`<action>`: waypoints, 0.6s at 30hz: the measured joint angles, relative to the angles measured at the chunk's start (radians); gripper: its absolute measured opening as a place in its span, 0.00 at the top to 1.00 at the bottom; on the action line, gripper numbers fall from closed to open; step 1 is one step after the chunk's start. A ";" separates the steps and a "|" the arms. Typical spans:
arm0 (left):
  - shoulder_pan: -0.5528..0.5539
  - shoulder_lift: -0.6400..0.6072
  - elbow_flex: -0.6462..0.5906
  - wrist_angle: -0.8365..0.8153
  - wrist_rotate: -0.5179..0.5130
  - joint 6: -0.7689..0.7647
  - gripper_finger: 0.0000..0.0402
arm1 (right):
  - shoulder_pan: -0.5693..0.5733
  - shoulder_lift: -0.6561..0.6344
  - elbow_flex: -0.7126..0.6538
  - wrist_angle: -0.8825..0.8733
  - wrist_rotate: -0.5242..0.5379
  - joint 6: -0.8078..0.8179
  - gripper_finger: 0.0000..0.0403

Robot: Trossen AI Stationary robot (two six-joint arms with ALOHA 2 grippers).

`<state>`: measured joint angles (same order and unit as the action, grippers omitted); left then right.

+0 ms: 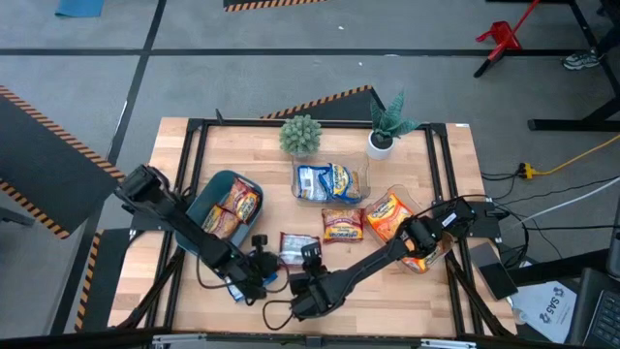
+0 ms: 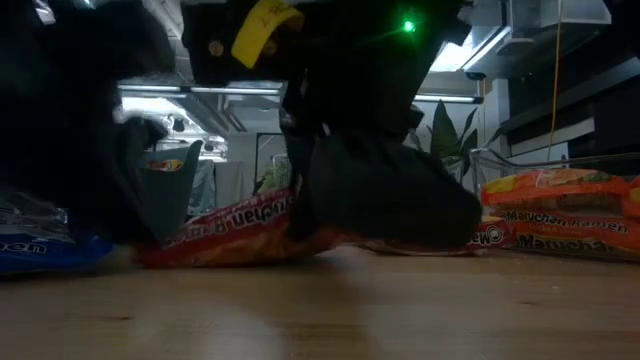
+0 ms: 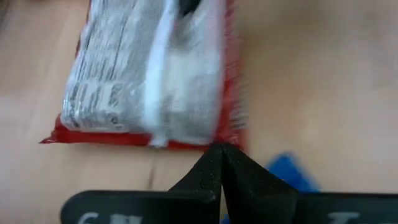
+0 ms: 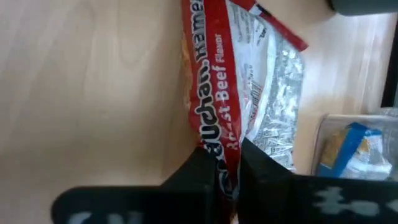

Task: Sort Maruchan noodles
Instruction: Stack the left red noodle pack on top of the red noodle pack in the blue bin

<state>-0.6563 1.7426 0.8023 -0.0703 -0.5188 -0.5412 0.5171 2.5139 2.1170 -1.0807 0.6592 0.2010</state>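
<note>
- The right hand (image 4: 227, 171) is clamped on the edge of a red-brown Roast Beef ramen packet (image 4: 214, 99), which lies at the front middle of the tabletop (image 1: 455, 165).
- The left hand (image 3: 221, 165), fingers pressed together and holding nothing, sits just beside the same packet's other edge.
- A blue packet (image 1: 237, 289) lies under the left arm.
- Farther back, red-brown packets fill the dark teal bin (image 1: 215, 182), blue-and-white ones a clear tub (image 1: 329, 181), and orange packets (image 1: 387, 215) lie at right.
</note>
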 joint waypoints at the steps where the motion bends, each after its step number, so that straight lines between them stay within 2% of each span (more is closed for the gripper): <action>1: -0.002 -0.022 0.015 -0.019 0.005 0.002 1.00 | 0.005 0.001 0.011 -0.015 0.002 0.012 0.97; 7: -0.037 -0.189 0.124 -0.238 -0.022 0.001 1.00 | 0.006 -0.003 0.081 -0.082 0.023 0.062 0.99; 13: -0.124 -0.353 0.280 -0.445 -0.078 0.002 1.00 | -0.001 -0.006 0.218 -0.066 0.146 0.035 0.99; 15: -0.167 -0.401 0.328 -0.502 -0.106 0.001 1.00 | -0.012 -0.011 0.239 0.010 0.191 -0.004 0.99; 18: -0.245 -0.468 0.387 -0.558 -0.178 0.001 1.00 | -0.043 -0.029 0.226 0.227 0.213 -0.098 0.99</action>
<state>-0.9017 1.2749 1.1893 -0.6282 -0.6967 -0.5401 0.4741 2.4845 2.3428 -0.8538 0.8725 0.1033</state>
